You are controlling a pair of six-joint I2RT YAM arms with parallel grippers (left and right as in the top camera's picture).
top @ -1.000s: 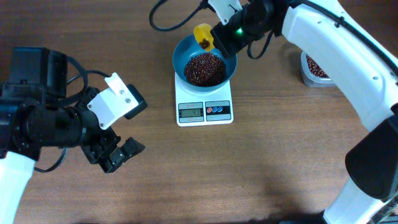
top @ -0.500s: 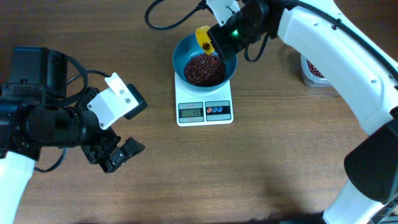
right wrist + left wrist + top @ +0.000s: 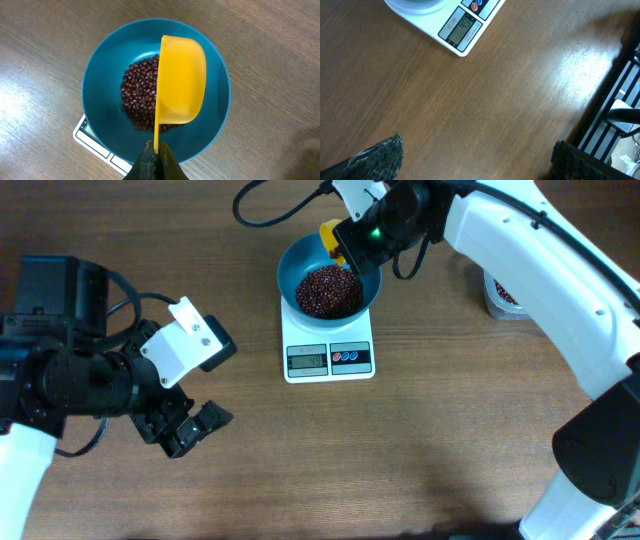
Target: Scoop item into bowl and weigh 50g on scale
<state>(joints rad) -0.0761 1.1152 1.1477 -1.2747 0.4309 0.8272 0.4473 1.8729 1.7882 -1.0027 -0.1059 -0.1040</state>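
Overhead, we see a clear tub [image 3: 493, 304], reddish-brown inside, at the table's [image 3: 440, 440] right edge. It is half hidden behind the right arm [image 3: 540, 260]. A black cable [image 3: 262, 218] loops beyond the bowl [image 3: 290, 272]. The right gripper [image 3: 347, 242] is pinched tight on the handle of a yellow scoop [image 3: 182, 82]. The scoop hangs over the bowl's far side and, in the right wrist view, covers part of the beans [image 3: 137, 97]. The left gripper [image 3: 190, 430] sits well apart at the near left, its fingers [image 3: 380, 157] spread wide with bare wood between them. The deep teal bowl stands on the white scale [image 3: 329, 358]. A dark reddish-brown heap fills the bottom of the bowl. The scale's grey display faces us, its digits too small for us to read.
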